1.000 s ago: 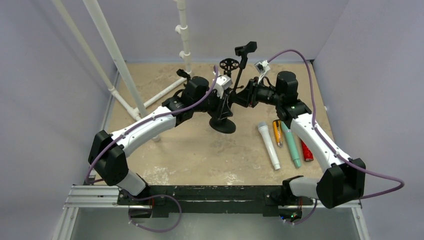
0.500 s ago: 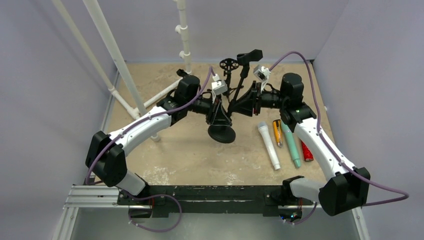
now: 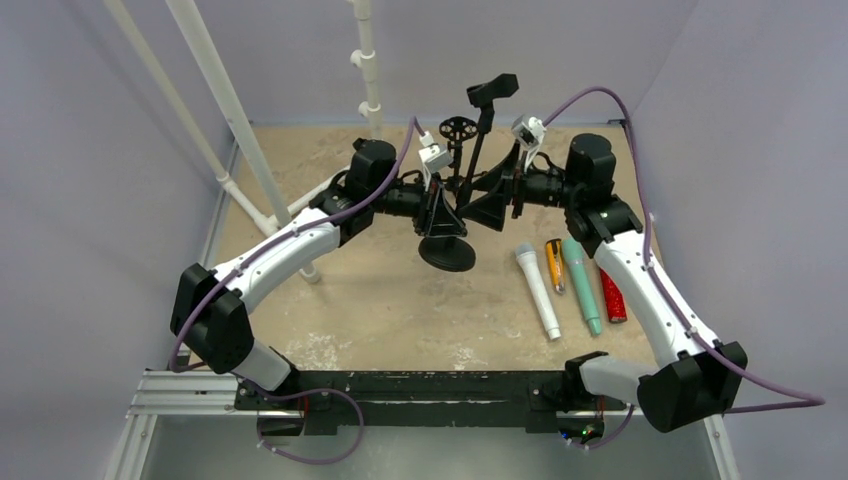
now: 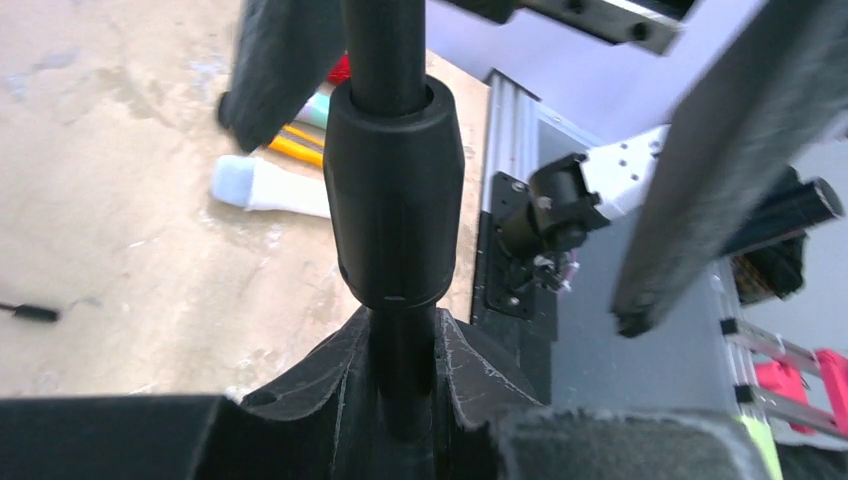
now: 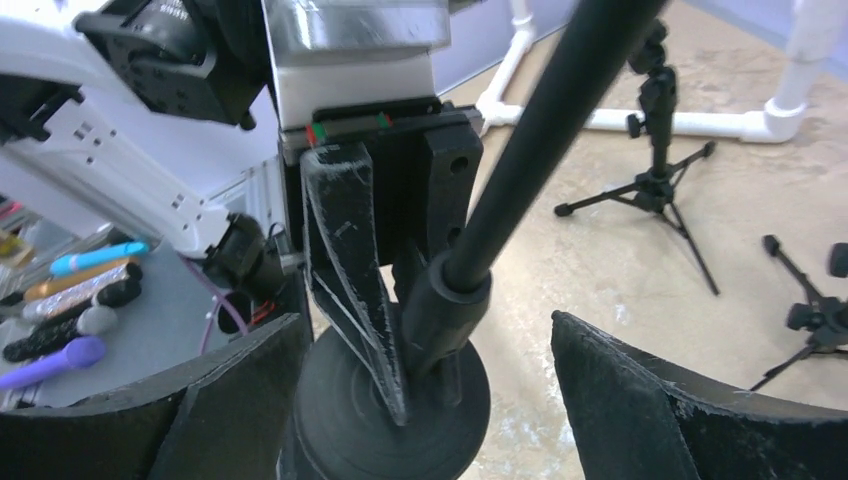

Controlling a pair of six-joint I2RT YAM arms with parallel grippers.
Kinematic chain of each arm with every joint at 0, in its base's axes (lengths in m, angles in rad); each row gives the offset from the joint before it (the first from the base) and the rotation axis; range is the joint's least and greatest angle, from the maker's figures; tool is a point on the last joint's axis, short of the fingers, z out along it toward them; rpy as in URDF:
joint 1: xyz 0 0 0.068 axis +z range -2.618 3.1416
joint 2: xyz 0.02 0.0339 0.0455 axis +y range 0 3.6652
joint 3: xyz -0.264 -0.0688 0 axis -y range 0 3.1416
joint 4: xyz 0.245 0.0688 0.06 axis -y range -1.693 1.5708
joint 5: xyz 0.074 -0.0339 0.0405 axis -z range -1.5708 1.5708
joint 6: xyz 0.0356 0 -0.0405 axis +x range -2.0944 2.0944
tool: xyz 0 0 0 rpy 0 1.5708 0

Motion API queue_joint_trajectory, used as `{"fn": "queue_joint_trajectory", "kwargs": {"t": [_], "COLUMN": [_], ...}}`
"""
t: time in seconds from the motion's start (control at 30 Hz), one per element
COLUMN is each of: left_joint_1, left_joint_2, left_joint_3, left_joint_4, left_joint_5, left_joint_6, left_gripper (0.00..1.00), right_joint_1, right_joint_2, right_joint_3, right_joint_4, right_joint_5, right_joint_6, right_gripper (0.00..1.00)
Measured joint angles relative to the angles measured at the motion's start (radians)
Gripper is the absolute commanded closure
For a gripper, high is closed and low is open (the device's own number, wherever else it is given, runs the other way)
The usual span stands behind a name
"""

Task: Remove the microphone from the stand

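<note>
Grips the stand (image 3: 446,250) low on its pole with the left gripper (image 3: 437,212), jaws drawn narrow and pinching the thin shaft just under the thick black collar (image 4: 393,190), right above the round base. Holds the right gripper (image 3: 496,196) spread wide on the other side, one finger (image 5: 190,410) to the left of the pole and the other to its right, neither touching it. Finds the base held up above the sandy table (image 3: 380,310) near the middle, with the pole (image 3: 478,140) leaning up and away toward the back wall and ending in a black head piece (image 3: 492,90). Cannot tell from above whether that piece is a bare clip or carries a black microphone. Shows four things lying side by side on the table to the right of the base, apart from it: a white microphone (image 3: 537,292), an orange utility knife (image 3: 554,265), a teal microphone (image 3: 581,285) and a red microphone (image 3: 612,297). Cannot say which of them belongs to the stand. Shows also a small black tripod (image 3: 458,130) behind the stand and a white pipe frame (image 3: 235,120) at the left rear.
</note>
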Motion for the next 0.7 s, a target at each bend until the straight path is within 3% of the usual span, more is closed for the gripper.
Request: {"fn": "queue_joint_trajectory", "kwargs": {"t": [0.2, 0.37, 0.7], "left_joint_1": [-0.025, -0.107, -0.160], "left_joint_2": [0.000, 0.000, 0.000], "left_joint_3": [0.017, 0.023, 0.086], "left_joint_4": [-0.076, -0.149, -0.230], "left_joint_5": [-0.204, -0.408, -0.618], "left_joint_6": [0.037, 0.060, 0.073], "left_gripper": [1.00, 1.00, 1.00], "right_joint_1": [-0.002, -0.013, -0.025], "right_joint_2": [-0.005, 0.007, 0.011], "right_joint_3": [0.061, 0.062, -0.009], "right_joint_4": [-0.039, -0.048, -0.033], "right_joint_5": [0.118, 0.190, 0.241], "right_joint_6": [0.024, 0.060, 0.134], "right_gripper": [0.12, 0.18, 0.31]}}
